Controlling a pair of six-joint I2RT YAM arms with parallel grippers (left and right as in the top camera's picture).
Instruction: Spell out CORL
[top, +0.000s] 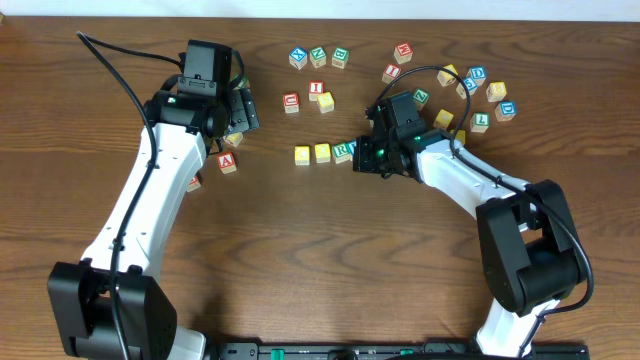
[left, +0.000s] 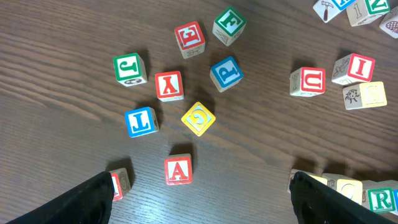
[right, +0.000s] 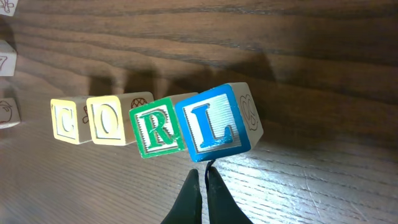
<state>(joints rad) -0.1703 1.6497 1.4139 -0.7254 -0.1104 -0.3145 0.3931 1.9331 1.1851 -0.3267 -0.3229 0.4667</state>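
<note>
Four letter blocks stand in a row on the wooden table: a yellow C, a yellow O, a green R and a blue L. The L is turned slightly and touches the R. My right gripper is shut and empty, its tips right at the L's near edge. In the overhead view the C, O and R show; my right gripper covers the L. My left gripper is open and empty, hovering above loose blocks.
Below my left gripper lie loose blocks: a red A, a yellow G, a blue L and a red Y. More loose blocks lie at the back centre and back right.
</note>
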